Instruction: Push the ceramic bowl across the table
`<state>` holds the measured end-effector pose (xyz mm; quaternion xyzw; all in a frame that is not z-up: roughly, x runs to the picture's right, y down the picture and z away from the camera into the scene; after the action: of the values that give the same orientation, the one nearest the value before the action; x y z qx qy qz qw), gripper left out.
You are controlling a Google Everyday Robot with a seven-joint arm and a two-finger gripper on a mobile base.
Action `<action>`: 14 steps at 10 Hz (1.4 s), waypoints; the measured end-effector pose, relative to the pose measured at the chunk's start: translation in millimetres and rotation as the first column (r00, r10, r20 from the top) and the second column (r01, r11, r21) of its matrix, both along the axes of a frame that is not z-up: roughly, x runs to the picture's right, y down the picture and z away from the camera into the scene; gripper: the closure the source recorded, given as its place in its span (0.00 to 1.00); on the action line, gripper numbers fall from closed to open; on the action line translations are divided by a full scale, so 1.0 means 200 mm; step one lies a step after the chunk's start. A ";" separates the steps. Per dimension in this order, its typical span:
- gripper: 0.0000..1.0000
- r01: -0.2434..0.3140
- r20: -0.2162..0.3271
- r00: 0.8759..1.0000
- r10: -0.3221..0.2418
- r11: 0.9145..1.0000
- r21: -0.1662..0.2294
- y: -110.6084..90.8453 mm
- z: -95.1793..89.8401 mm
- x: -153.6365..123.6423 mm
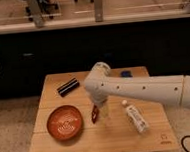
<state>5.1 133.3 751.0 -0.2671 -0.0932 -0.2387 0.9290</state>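
hovering hand, spread wide, just beside the ceramic bowl

reaching in from the right edge of the view, the one white arm (140, 89) runs leftward and slightly up over the worktop (109, 139). it ends in a rounded joint, and from there the wrist turns straight down. the hand (98, 104) hangs under that joint over the middle of the worktop, pointing downward. its fingers are spread wide, with nothing gripped between them.

the ceramic bowl (65, 123) sits on the worktop to the picture-left of the hand and a little nearer the camera. it is close to the hand but apart from it, upright, with its white rings facing up.

counted around the hand:
- one bowl, as told.
- one small red item (95, 114), just below the hand and between it and the bowl. what it is cannot be told.
- one white tube-like bottle (136, 118), lying on its side to the picture-right of the hand, beneath the arm.
- one black oblong block (68, 87), lying beyond the hand to the picture-left, near the far edge.
- one blue object (126, 74), beyond the hand at the far edge and partly hidden by the arm.

a small dark logo (166, 139) marks the near right corner of the worktop, well apart from the hand.
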 end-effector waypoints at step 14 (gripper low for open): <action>0.42 0.013 0.011 1.000 -0.012 1.000 -0.019 0.06 0.09 -0.11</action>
<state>-17.8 146.1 768.8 -0.2752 -0.0990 -0.2451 0.9244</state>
